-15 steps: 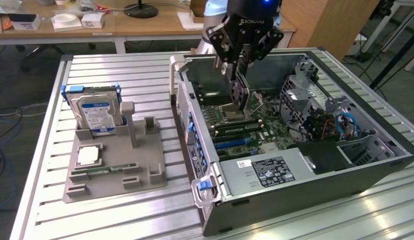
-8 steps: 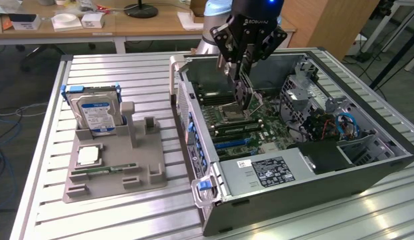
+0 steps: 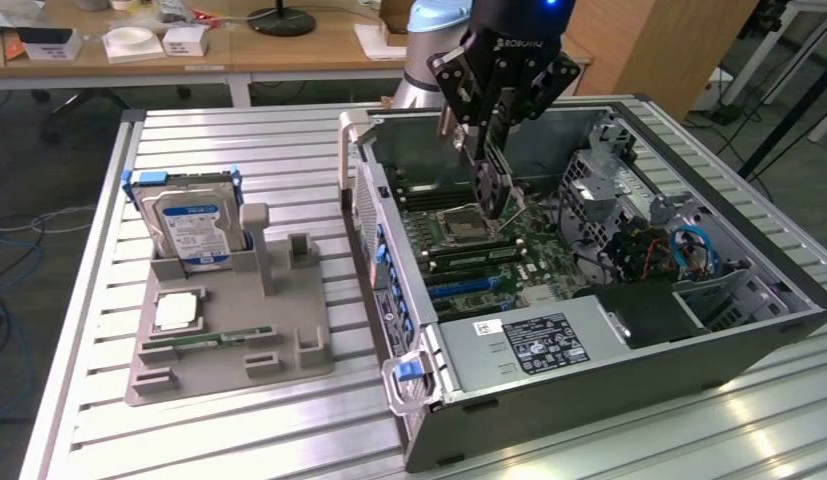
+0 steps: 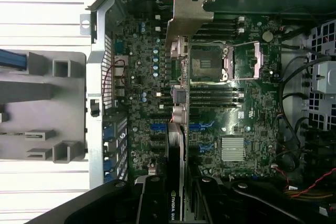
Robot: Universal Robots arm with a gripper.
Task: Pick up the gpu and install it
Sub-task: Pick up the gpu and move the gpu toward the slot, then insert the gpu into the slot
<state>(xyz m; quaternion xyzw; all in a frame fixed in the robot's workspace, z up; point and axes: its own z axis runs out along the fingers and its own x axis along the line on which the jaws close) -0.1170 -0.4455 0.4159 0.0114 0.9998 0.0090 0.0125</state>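
The gpu [image 3: 491,188] hangs edge-down over the motherboard [image 3: 520,250] inside the open computer case [image 3: 627,390], above the CPU socket area. My gripper [image 3: 488,140] is shut on its upper edge. In the wrist view the gpu [image 4: 178,108] shows edge-on as a thin dark card, its pale metal bracket [image 4: 191,11] at the far end. There it sits between my gripper [image 4: 176,187] fingers and hovers over the board beside the blue slots [image 4: 202,127].
On the exterior view's left, a grey holder [image 3: 226,350] carries a hard drive [image 3: 193,225], a CPU chip [image 3: 177,310] and a green memory stick [image 3: 200,342]. The case holds a power supply [image 3: 540,340], a drive cage [image 3: 607,170] and loose cables [image 3: 680,250]. The slatted metal table [image 3: 226,140] lies around it.
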